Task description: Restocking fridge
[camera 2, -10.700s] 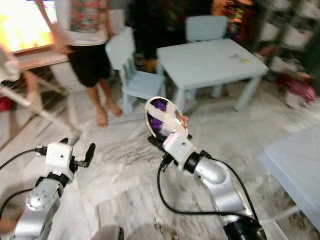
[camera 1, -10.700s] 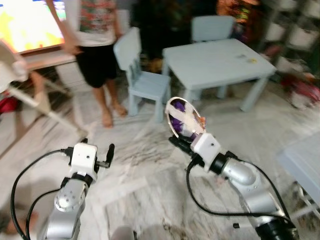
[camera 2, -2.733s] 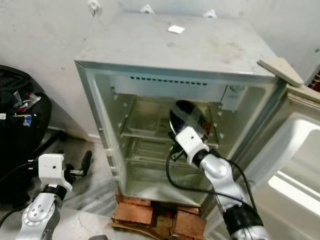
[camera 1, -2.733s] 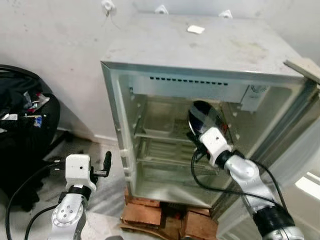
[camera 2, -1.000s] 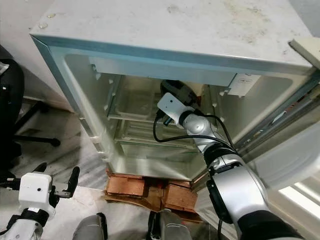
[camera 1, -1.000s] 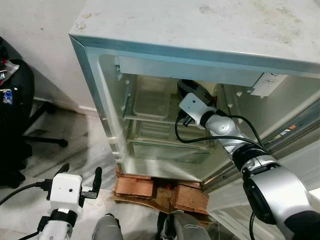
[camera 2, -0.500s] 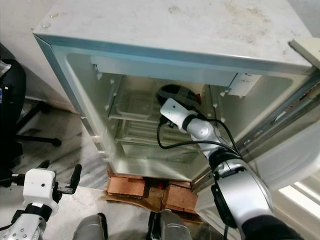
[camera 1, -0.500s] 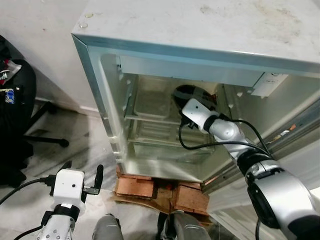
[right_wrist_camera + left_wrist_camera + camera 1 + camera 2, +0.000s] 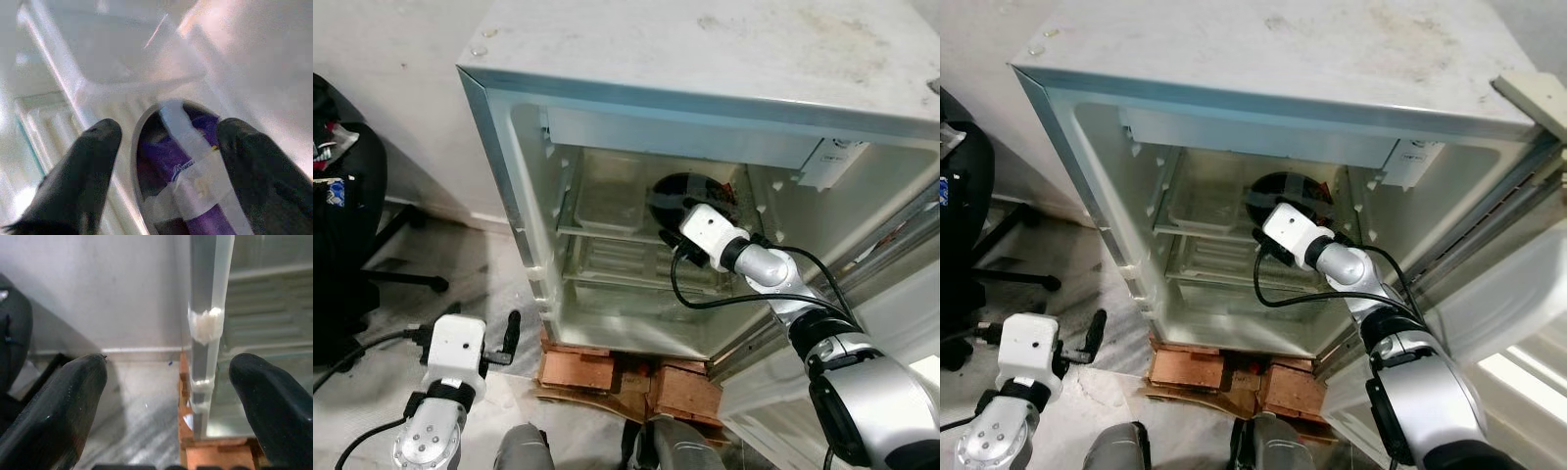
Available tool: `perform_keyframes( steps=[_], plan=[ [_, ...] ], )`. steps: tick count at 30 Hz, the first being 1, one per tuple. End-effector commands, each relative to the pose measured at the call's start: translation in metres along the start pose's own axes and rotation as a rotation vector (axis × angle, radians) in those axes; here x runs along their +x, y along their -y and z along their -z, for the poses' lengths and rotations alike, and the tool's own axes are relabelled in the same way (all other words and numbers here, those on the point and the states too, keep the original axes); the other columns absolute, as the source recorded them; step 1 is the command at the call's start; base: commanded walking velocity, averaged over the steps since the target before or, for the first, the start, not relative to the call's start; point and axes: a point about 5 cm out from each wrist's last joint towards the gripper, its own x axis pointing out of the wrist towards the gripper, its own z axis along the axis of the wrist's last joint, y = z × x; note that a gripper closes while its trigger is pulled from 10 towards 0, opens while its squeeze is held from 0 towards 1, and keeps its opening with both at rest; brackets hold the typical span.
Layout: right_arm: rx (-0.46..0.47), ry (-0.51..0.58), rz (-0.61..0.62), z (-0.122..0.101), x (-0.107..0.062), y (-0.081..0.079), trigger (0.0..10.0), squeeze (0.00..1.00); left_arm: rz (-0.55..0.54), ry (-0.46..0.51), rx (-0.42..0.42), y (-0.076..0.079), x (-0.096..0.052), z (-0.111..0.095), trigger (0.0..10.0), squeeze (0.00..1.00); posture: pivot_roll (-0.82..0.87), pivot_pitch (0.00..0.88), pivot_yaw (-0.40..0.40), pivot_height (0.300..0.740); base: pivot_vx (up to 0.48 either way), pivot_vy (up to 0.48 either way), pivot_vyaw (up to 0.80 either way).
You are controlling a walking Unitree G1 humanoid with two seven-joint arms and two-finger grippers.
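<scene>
The small fridge (image 9: 705,49) stands open. A dark bowl (image 9: 688,193) of purple contents, sealed with strips of tape, rests on the upper shelf (image 9: 607,235) at the back right. My right gripper (image 9: 176,161) is inside the fridge just in front of the bowl (image 9: 188,161). It is open, with the fingers (image 9: 93,166) spread to either side of the rim. My left gripper (image 9: 166,401) hangs low and open near the floor, facing the fridge's left front edge (image 9: 208,328).
A clear plastic tray (image 9: 607,201) sits on the upper shelf left of the bowl. The fridge door (image 9: 1518,294) swings out to the right. Bricks (image 9: 607,372) prop up the fridge. A black chair (image 9: 342,215) stands at the left by the wall.
My right gripper has drawn back a little toward the fridge opening, and more of the bowl shows on the shelf beyond it. The left arm hangs much as before.
</scene>
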Motion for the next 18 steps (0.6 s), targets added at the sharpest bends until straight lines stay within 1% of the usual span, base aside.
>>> perform_keyframes(
  steps=[1, 2, 3, 5, 6, 8, 9, 10, 11, 12, 13, 15, 17, 18],
  plan=[
    [0.109, 0.078, 0.067, -0.003, -0.005, 0.001, 10.0, 1.00, -0.021, -0.011, 0.019, -0.001, 0.003, 0.005, 10.0, 0.00, 0.13, 0.064, -0.088, 0.740, 0.000, 0.000, 0.00],
    [0.109, 0.078, 0.067, -0.003, -0.005, 0.001, 10.0, 1.00, -0.021, -0.011, 0.019, -0.001, 0.003, 0.005, 10.0, 0.00, 0.13, 0.064, -0.088, 0.740, 0.000, 0.000, 0.00],
    [0.182, 0.108, 0.112, -0.003, -0.010, -0.002, 10.0, 1.00, -0.035, -0.004, 0.026, -0.001, 0.006, 0.004, 10.0, 0.00, 0.13, 0.054, -0.087, 0.740, 0.000, 0.000, 0.00],
    [0.247, 0.128, 0.142, -0.002, -0.015, -0.004, 10.0, 1.00, -0.051, 0.001, 0.031, -0.002, 0.008, 0.003, 10.0, 0.00, 0.13, 0.054, -0.087, 0.740, 0.000, 0.000, 0.00],
    [0.298, 0.133, 0.187, 0.000, -0.020, -0.008, 10.0, 1.00, -0.052, 0.000, 0.033, -0.003, 0.010, 0.004, 10.0, 0.00, 0.12, 0.038, -0.082, 0.740, 0.000, 0.000, 0.00],
    [0.355, 0.144, 0.239, 0.002, -0.027, -0.014, 10.0, 1.00, -0.048, 0.002, 0.039, -0.003, 0.011, 0.004, 10.0, 0.00, 0.12, 0.035, -0.080, 0.740, 0.000, 0.000, 0.00],
    [0.414, 0.142, 0.283, 0.004, -0.032, -0.018, 10.0, 0.64, -0.044, 0.003, 0.038, -0.002, 0.012, 0.004, 10.0, 0.00, 0.12, 0.031, -0.076, 0.740, 0.000, 0.000, 0.00],
    [0.454, 0.138, 0.310, 0.006, -0.036, -0.021, 10.0, 0.64, -0.041, 0.004, 0.037, -0.002, 0.012, 0.004, 10.0, 0.00, 0.12, 0.031, -0.076, 0.740, 0.000, 0.000, 0.00],
    [0.502, 0.134, 0.338, 0.008, -0.042, -0.026, 10.0, 0.00, -0.034, 0.007, 0.038, -0.001, 0.013, 0.004, 10.0, 0.00, 0.11, 0.025, -0.070, 0.740, 0.000, 0.000, 0.00],
    [0.554, 0.130, 0.377, 0.011, -0.049, -0.032, 10.0, 0.00, -0.026, 0.011, 0.039, 0.001, 0.015, 0.003, 10.0, 0.00, 0.10, 0.021, -0.065, 0.740, 0.000, 0.000, 0.00],
    [0.563, 0.129, 0.385, 0.012, -0.051, -0.033, 10.0, 0.00, -0.024, 0.012, 0.039, 0.001, 0.016, 0.003, 10.0, 0.00, 0.10, 0.020, -0.064, 0.740, 0.000, 0.000, 0.00],
    [0.619, 0.129, 0.415, 0.013, -0.057, -0.036, 10.0, 0.00, -0.017, 0.016, 0.040, 0.002, 0.017, 0.003, 10.0, 0.00, 0.10, 0.018, -0.063, 0.740, 0.000, 0.000, 0.00],
    [0.643, 0.118, 0.428, 0.014, -0.063, -0.040, 10.0, 0.00, -0.015, 0.020, 0.040, 0.003, 0.020, 0.002, 10.0, 0.00, 0.09, 0.015, -0.060, 0.740, 0.000, 0.000, 0.00],
    [0.638, 0.112, 0.419, 0.013, -0.066, -0.042, 10.0, 0.00, -0.016, 0.022, 0.041, 0.002, 0.021, 0.002, 10.0, 0.00, 0.09, 0.013, -0.059, 0.740, 0.000, 0.000, 0.00]
  ],
)
